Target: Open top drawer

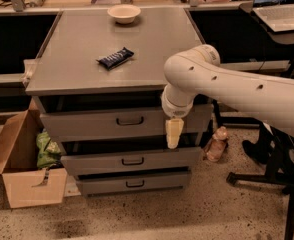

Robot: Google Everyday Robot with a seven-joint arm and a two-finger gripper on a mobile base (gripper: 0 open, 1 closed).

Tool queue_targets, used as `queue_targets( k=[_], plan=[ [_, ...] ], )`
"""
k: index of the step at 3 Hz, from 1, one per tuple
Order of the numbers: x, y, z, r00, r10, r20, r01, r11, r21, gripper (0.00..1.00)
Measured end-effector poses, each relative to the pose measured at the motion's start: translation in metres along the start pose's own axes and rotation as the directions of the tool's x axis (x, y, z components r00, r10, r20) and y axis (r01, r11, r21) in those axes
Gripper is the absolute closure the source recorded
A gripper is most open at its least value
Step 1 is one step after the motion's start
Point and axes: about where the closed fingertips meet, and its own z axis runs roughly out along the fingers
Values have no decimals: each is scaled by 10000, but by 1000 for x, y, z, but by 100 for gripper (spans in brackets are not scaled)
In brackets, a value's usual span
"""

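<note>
The top drawer (87,125) is the widest grey drawer, just under the cabinet top (87,74). Its small dark loop handle (130,120) sits at the centre of the front. The front looks pushed in, with a dark gap above it. My gripper (173,140) hangs pointing down from the white arm (227,84). It is in front of the drawer's right part, to the right of the handle and apart from it. The middle drawer (102,161) and the smallest bottom drawer (107,184) lie below.
A bowl (124,13) and a dark snack bar (115,57) lie on the cabinet top. An open cardboard box (22,176) with a green bag (47,149) stands at the left. A bottle (215,144) and chair legs (267,176) are on the floor at the right.
</note>
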Motion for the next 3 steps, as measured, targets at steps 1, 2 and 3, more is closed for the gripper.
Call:
queue_targets(
  k=[1, 2, 3],
  plan=[
    [8, -6, 22, 9997, 205, 107, -202, 9995, -258, 0],
    [13, 2, 31, 9986, 399, 338, -392, 9990, -215, 18],
    [6, 17, 12, 9969, 142, 772, -155, 9998, 158, 49]
  ],
)
